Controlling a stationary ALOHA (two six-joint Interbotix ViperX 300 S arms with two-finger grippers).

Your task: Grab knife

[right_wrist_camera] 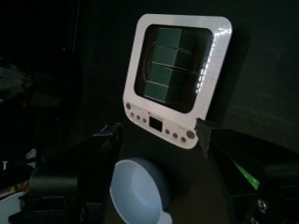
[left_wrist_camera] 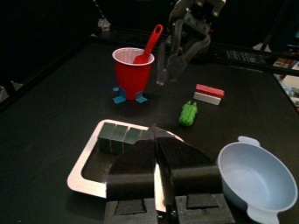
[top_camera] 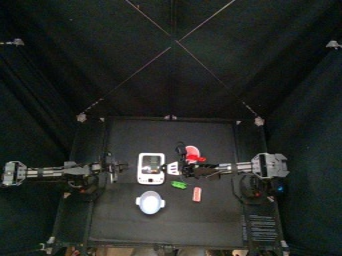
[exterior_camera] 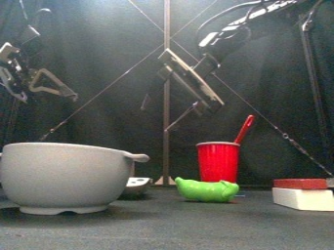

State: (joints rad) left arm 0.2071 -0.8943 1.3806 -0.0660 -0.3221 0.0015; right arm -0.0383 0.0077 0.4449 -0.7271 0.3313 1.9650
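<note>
Left wrist view: right gripper wide open, empty, nr knife in cup. Approach step, I'd say. Next: straddle handle, close. Left gripper looks closed, idle.

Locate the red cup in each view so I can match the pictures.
Top view: the red cup sits just right of the table's middle, beside the white tray.
Front view: right of centre, behind the green item.
Left wrist view: upper middle, beyond the tray.
Right wrist view: not in it.
Shared landmark: the tray, also in the right wrist view.
</note>
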